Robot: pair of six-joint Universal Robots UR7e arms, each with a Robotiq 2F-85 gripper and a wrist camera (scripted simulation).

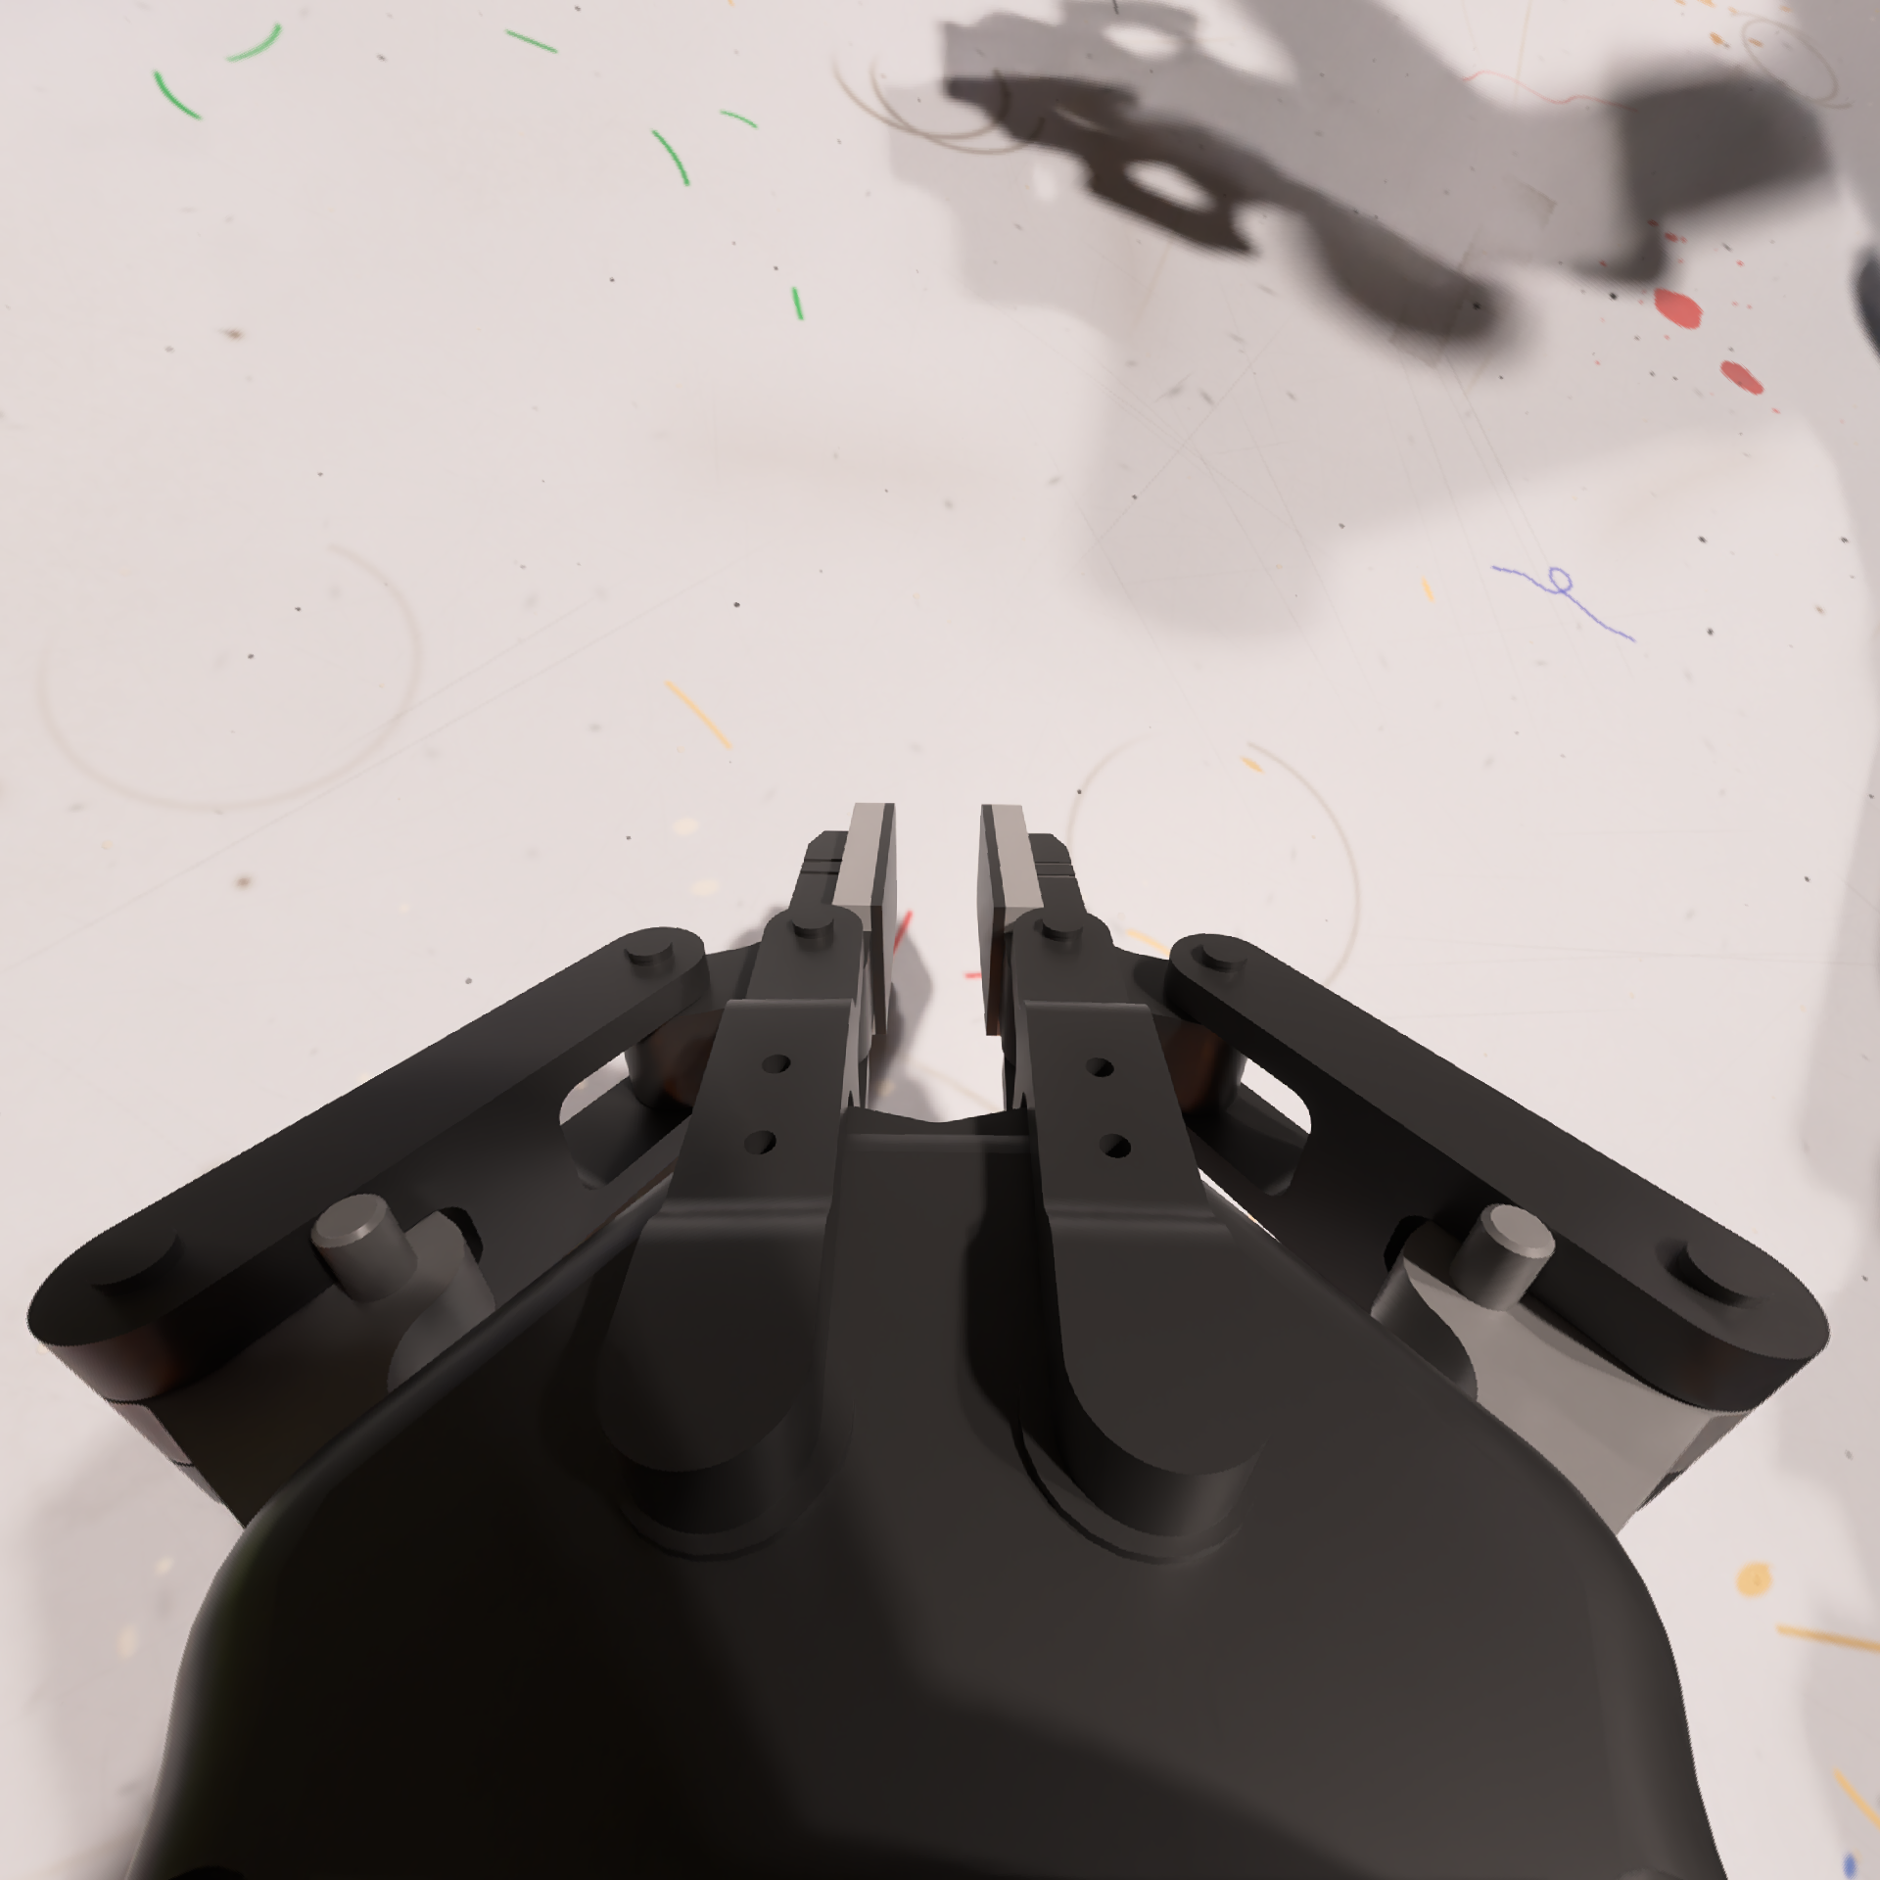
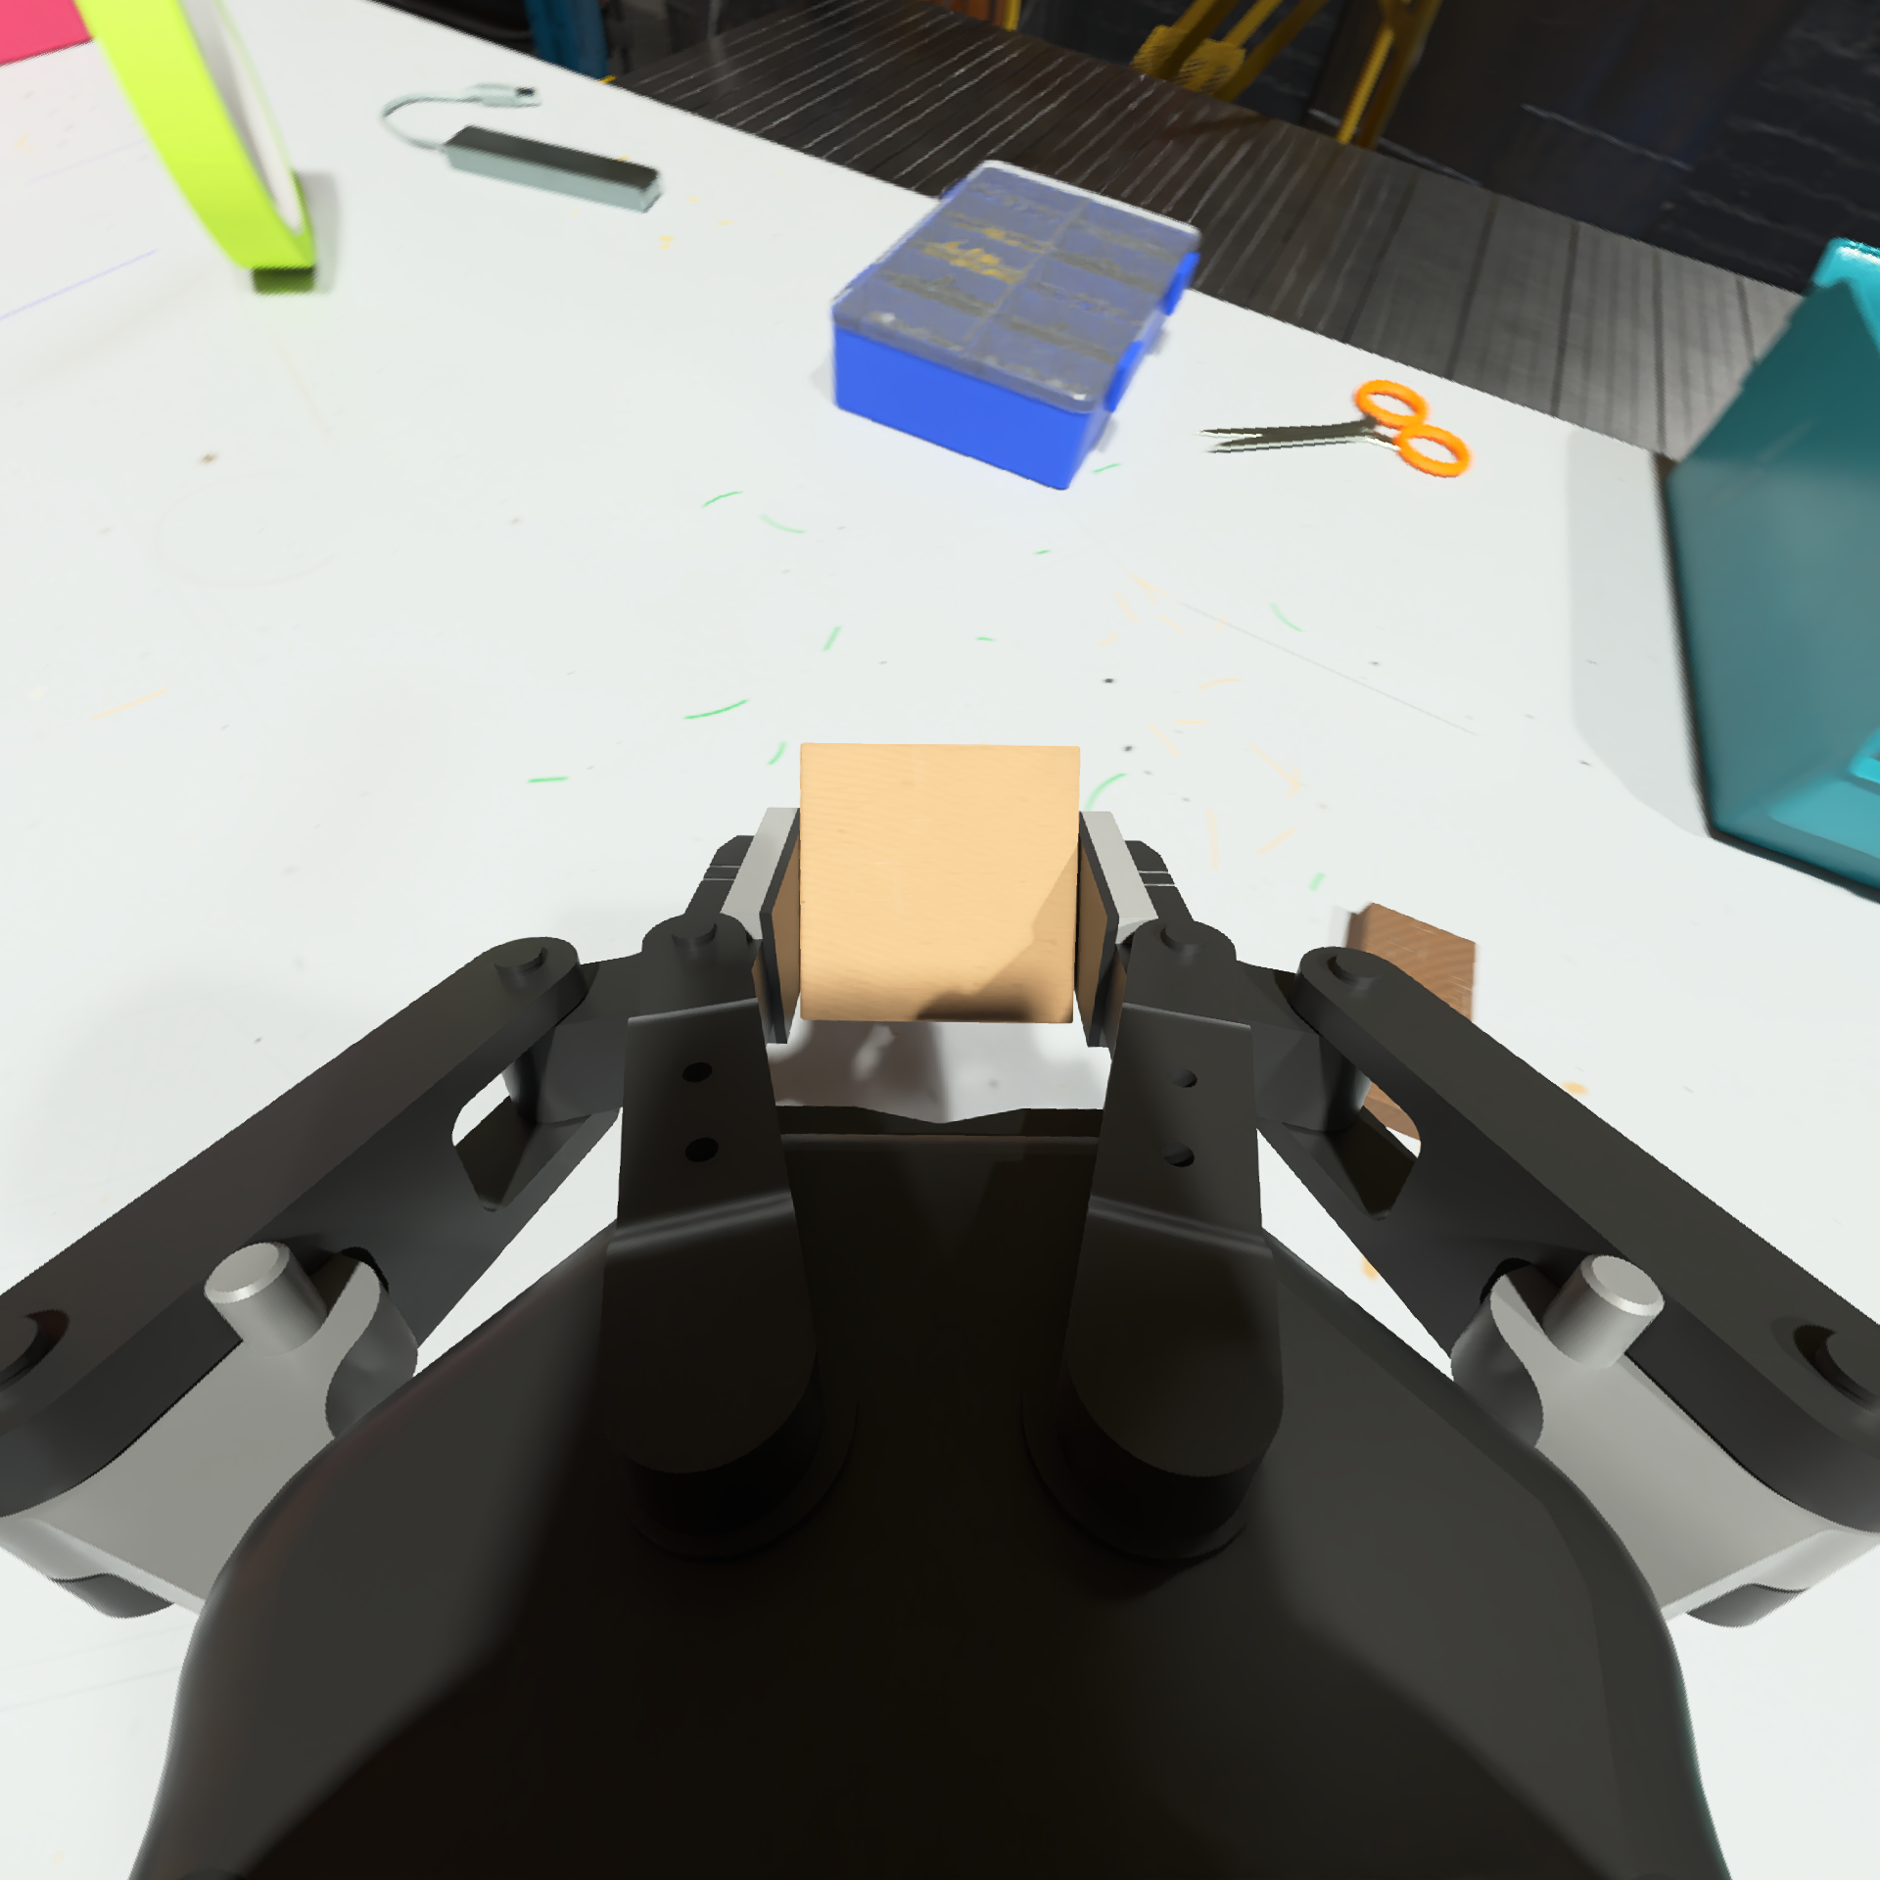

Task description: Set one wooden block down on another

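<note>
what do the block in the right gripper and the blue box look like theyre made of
Light block: pale unfinished wood, matte, with faint grain; the right gripper is shut on it. Blue box: likely plastic, smooth opaque blue base under a cloudy see-through lid showing compartments.

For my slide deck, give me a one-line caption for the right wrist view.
Right gripper holds a light block above the table, a darker block waiting alongside.

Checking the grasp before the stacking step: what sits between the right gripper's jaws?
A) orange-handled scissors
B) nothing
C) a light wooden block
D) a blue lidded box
C: the light wooden block is clamped between the right gripper jaws, both pads flat on its sides.
</note>
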